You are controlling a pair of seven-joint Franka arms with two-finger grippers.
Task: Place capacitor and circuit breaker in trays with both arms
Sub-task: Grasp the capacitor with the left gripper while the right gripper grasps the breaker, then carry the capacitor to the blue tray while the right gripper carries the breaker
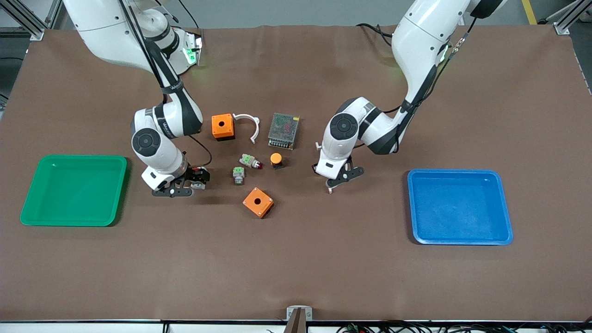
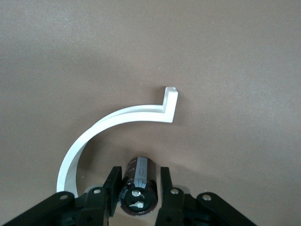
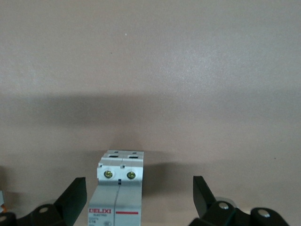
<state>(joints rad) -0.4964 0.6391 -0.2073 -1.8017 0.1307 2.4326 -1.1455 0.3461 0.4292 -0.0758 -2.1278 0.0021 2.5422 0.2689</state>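
At the bottom middle of the left wrist view, the left gripper (image 2: pixel 138 188) pinched the capacitor (image 2: pixel 139 184). The right gripper (image 3: pixel 138 200), fingers spread wide, sat around the circuit breaker (image 3: pixel 119 188) on the table (image 3: pixel 188 70).

Matt brown table cover (image 1: pixel 296 259), glossy plastic green tray (image 1: pixel 27 203), metal-mesh box (image 1: pixel 283 130)

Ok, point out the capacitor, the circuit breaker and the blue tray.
capacitor (image 2: pixel 138 188), left wrist view, its black body between the fingers.
circuit breaker (image 3: pixel 118 188), right wrist view, its grey top face.
blue tray (image 1: pixel 460 206), front view, its bare floor.
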